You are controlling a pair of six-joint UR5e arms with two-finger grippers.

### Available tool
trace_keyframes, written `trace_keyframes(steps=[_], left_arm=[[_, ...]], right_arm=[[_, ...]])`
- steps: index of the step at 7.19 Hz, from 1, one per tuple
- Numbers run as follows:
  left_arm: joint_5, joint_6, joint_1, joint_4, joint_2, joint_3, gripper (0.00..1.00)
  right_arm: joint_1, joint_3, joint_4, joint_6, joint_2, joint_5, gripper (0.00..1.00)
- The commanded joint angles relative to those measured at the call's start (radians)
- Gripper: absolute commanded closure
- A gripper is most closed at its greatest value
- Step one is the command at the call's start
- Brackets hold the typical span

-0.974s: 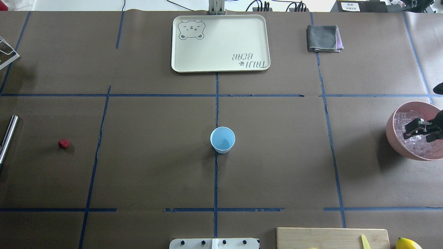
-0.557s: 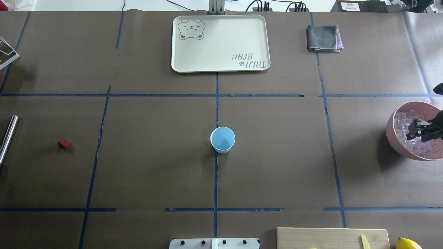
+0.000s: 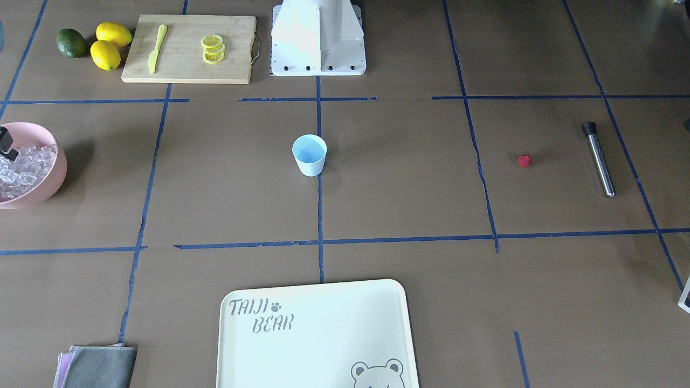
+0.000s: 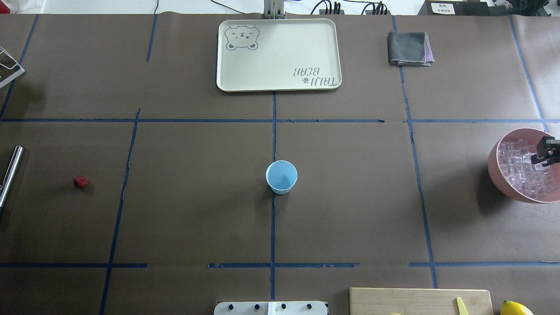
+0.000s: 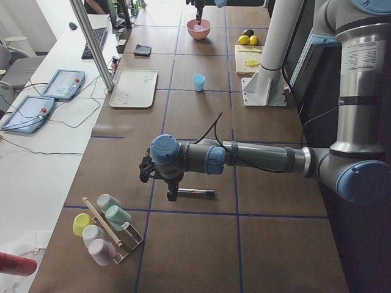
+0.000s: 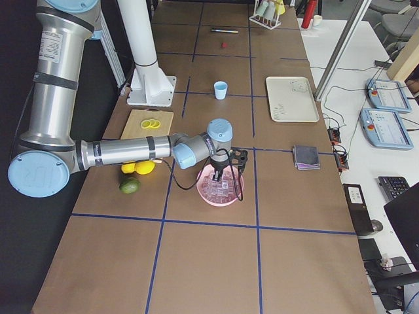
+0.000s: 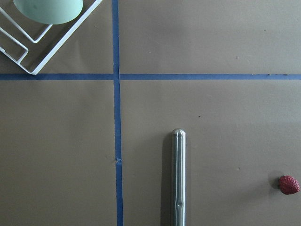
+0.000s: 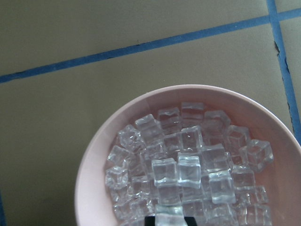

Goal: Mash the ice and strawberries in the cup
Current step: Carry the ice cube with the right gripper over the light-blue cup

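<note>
Right gripper (image 4: 542, 155) over pink bowl (image 8: 94, 179), hanging above the ice (image 8: 188, 169). Wrist view: dark fingertips (image 8: 149, 220) closed in on one cube at the bottom edge, looks gripped. Rest of the ice is heaped in the bowl at the table's right end. Left gripper (image 5: 173, 190) hangs over metal rod (image 7: 178, 179); can't tell how far open. Strawberry (image 4: 80, 182) on the table near the rod, apart from it. Cup (image 4: 281, 176) upright at table centre on the tape line, empty, well apart from both.
</note>
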Motion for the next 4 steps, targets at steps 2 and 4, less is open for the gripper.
trace_keyframes(steps=[2, 4], left_arm=[[0.0, 0.0, 0.0, 0.0, -0.002, 0.001, 0.0], [-0.002, 0.001, 0.0, 0.0, 0.0, 0.001, 0.0]], right_arm=[[0.008, 0.152, -0.268, 0.001, 0.137, 0.046, 1.0], [-0.119, 0.155, -0.489, 0.013, 0.372, 0.008, 1.0]])
